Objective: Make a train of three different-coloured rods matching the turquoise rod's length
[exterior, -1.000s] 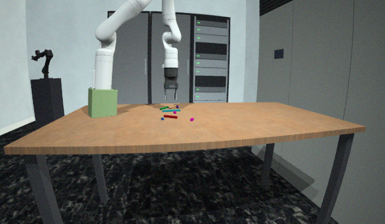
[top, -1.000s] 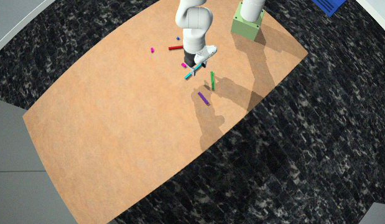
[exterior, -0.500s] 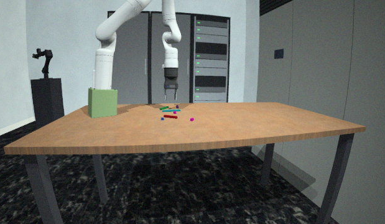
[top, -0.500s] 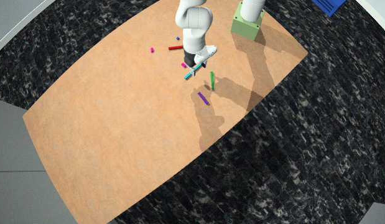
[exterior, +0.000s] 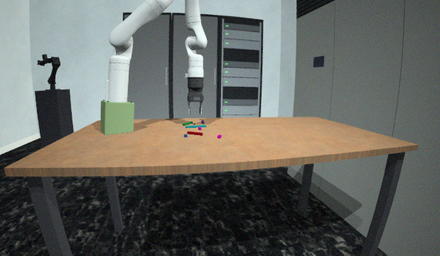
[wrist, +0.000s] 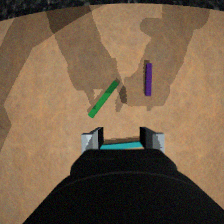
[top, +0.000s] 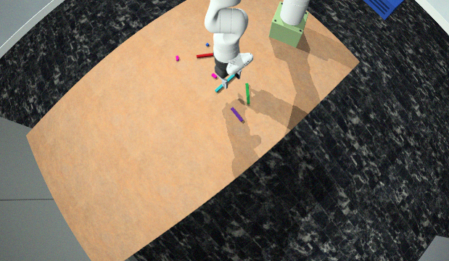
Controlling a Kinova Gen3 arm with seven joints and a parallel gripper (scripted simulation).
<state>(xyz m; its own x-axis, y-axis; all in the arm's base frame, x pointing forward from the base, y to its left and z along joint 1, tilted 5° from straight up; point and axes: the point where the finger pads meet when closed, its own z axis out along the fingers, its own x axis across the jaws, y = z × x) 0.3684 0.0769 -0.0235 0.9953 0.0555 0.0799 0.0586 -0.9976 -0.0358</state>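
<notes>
In the wrist view the claw's black body hides most of the turquoise rod (wrist: 120, 145); only a sliver shows between the fingers. From above, the arm covers that rod's upper end (top: 224, 83).

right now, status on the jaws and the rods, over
Gripper open, empty, jaws poised above the turquoise rod. No train yet: red rod, blue rod, magenta rods lie apart. Green rod, purple rod off to one side.
</notes>
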